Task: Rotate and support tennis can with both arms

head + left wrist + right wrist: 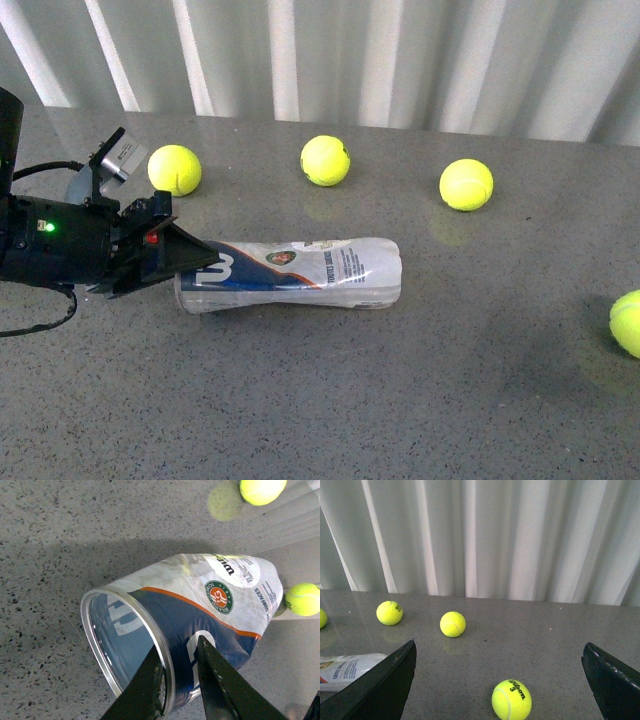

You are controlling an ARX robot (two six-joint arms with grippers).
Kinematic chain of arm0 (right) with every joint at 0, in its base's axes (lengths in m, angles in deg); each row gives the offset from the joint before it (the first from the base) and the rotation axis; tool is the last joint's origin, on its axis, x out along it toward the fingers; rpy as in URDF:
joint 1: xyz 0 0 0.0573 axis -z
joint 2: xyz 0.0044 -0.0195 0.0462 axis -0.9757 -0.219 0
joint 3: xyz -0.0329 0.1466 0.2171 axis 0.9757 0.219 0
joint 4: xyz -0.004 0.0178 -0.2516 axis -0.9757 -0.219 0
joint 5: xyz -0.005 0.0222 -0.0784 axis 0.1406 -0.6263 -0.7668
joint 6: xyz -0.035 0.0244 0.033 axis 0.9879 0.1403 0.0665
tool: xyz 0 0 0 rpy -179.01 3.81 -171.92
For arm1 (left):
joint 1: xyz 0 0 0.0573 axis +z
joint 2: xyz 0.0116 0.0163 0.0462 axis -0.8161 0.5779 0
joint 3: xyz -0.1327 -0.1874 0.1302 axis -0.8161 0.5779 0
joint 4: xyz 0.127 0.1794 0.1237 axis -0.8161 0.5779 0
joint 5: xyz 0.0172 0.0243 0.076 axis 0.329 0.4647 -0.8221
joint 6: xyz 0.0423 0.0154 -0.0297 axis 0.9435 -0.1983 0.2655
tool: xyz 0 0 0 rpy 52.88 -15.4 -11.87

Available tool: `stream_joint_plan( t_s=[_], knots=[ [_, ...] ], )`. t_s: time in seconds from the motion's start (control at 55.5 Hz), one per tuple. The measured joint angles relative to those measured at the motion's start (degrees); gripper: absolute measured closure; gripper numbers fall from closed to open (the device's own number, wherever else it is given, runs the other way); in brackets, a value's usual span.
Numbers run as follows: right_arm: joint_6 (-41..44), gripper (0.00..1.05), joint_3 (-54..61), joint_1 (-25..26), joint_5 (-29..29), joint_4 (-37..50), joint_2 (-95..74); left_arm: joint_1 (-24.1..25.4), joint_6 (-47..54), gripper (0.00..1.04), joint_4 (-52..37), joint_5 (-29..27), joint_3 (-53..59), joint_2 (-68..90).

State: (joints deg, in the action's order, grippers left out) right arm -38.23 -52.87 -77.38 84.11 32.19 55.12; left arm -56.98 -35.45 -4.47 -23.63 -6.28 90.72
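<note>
Tennis can, a clear plastic tube with a navy-and-white label and a silver rim, was laid on its side on the grey speckled tabletop. Its open mouth was hidden in the front view behind the black left gripper. Its long axis was set across the robot's front, mouth leftward. The left arm was stretched low, its fingers pinched narrowly on the rim, one inside and one outside. The black right gripper, seen only in its wrist view, was spread wide.
</note>
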Motion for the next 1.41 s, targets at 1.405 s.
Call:
stream_joint_plan(
  t_s=[1.405],
  knots=[
    [0.00, 0.07, 0.00, 0.00, 0.00, 0.00, 0.00, -21.40, 92.52, 1.01, 78.77, -27.08, -40.39, -16.06]
  ],
)
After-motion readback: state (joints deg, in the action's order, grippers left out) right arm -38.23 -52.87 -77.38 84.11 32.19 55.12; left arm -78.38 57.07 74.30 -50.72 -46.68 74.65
